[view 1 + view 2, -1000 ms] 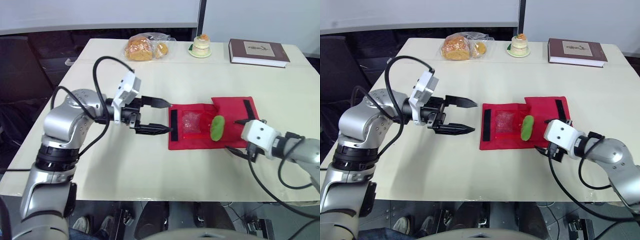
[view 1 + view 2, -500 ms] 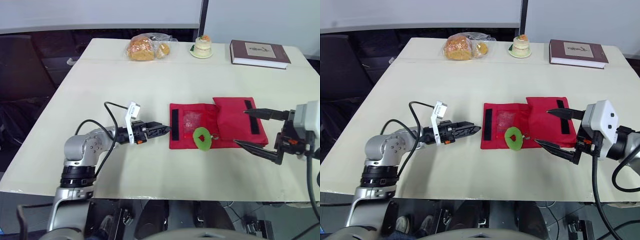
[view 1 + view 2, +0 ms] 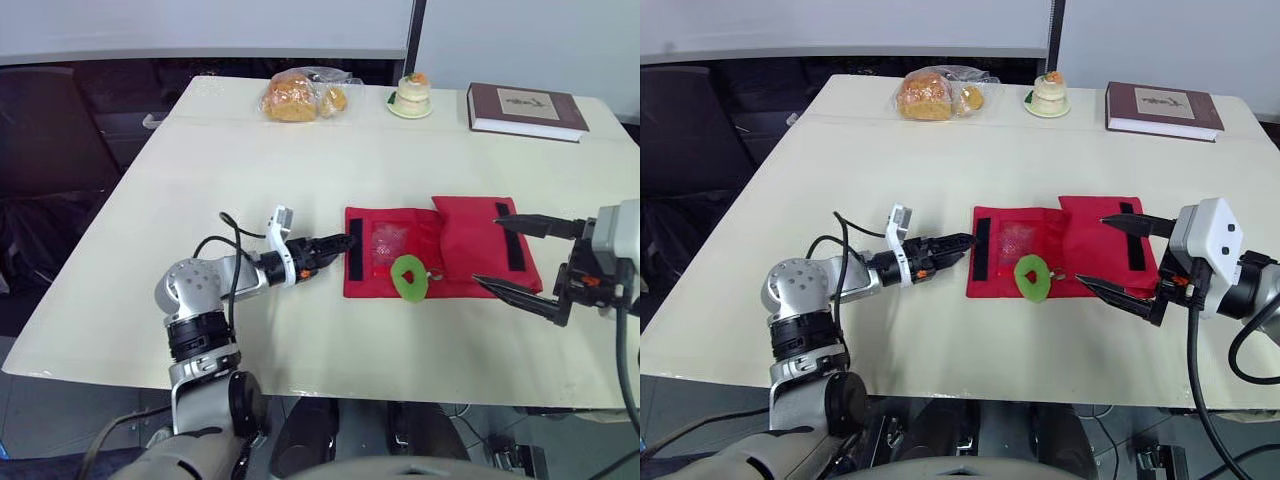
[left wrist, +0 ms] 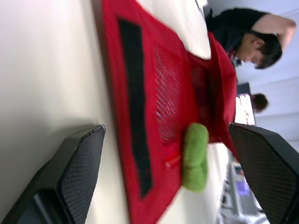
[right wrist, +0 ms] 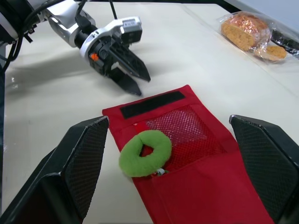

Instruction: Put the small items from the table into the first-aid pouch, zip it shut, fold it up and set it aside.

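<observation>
Although the green ring (image 3: 407,278) sits mid-panel on the red pouch (image 3: 462,240) one second back, it now lies flat at the pouch's front edge, partly over the table (image 3: 300,170) — on top of the fabric, not inside.

Pouch: spread flat on the table, mesh panel to the robot's left, plain flap to its right. The zip is not drawn and nothing is folded.

Left gripper (image 3: 345,241): down from its raised position of a second back to table height, tips just beside the pouch's left edge. Fingers are apart, one low by the tabletop and one above it, with nothing between them.

Right gripper (image 3: 487,250): up from the pouch's front right corner, now hanging at the pouch's right end. Fingers are spread wide, empty.

Half a second back to now: little difference — the left arm tucks in nearer; ring and grippers hold place.

Reading: the ring looks shifted, not stowed, so the packing step stays open. The left gripper seems placed to steady the pouch's edge, the right to retake the ring. Zipping, folding and setting aside are not yet begun.

Other stock, far edge: bagged bread (image 3: 298,98), small cake (image 3: 412,93), book (image 3: 527,107).
</observation>
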You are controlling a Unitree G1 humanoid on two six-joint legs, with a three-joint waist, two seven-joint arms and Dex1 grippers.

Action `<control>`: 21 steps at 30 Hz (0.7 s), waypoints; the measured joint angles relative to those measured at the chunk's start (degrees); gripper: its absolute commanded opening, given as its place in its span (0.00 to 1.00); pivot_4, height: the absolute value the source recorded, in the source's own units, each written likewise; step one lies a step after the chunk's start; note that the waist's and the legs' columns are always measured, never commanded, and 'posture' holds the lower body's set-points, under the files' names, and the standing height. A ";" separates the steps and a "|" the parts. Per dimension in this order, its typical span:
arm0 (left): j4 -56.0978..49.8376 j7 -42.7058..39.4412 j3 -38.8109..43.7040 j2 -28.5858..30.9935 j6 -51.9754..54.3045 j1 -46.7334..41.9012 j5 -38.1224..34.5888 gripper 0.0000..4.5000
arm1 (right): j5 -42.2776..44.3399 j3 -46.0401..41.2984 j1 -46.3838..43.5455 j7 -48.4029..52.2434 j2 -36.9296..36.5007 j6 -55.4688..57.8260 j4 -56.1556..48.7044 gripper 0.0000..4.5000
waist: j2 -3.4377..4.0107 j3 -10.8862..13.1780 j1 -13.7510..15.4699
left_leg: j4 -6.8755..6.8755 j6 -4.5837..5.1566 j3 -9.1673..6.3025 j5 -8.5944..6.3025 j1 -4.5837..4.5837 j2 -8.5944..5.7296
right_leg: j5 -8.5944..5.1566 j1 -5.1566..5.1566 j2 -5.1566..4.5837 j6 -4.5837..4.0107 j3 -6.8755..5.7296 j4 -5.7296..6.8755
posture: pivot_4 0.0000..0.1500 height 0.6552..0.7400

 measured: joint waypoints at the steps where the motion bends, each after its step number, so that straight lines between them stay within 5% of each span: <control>1: 0.82 0.81 -0.05 -0.82 0.22 -0.66 -0.04 1.00 | 0.03 0.00 -0.06 -0.20 0.00 0.00 -0.05 0.98 | 0.00 0.00 0.02 | 0.00 0.00 -0.02 0.00 0.00 -0.02 | 0.00 0.01 -0.01 0.00 -0.01 0.00 | 1.00 0.87; 4: 2.77 1.91 -0.26 -2.71 0.44 -1.96 -0.10 1.00 | 0.13 -0.04 -0.07 -1.00 -0.01 0.02 -0.30 0.98 | 0.00 -0.01 0.04 | 0.00 0.00 -0.04 0.00 0.01 -0.03 | -0.01 0.03 -0.02 0.00 -0.01 -0.01 | 1.00 0.87; 6: 3.83 2.14 -0.25 -3.31 0.69 -2.63 -0.04 0.88 | 0.25 -0.14 -0.02 -1.23 -0.01 0.05 -0.43 1.00 | 0.00 -0.01 0.03 | 0.00 0.00 -0.05 0.00 0.01 -0.03 | -0.01 0.03 -0.02 0.00 -0.02 -0.01 | 1.00 0.87; 16: 5.94 -0.08 -3.87 -2.44 2.16 -2.06 -0.31 0.02 | 1.63 -1.43 0.64 -2.30 0.25 0.10 -1.38 1.00 | -0.02 0.01 -0.25 | -0.01 -0.04 -0.07 0.02 -0.02 0.00 | -0.01 -0.02 -0.01 0.00 -0.01 0.01 | 1.00 0.87; 21: 5.02 -7.27 -9.23 4.90 0.26 -0.14 -1.22 0.02 | 2.07 -1.41 0.63 -2.27 0.27 0.21 -1.19 1.00 | -0.01 0.00 -0.65 | -0.10 -0.10 -0.04 0.05 0.03 0.05 | -0.01 -0.08 0.04 -0.02 0.02 0.04 | 1.00 0.87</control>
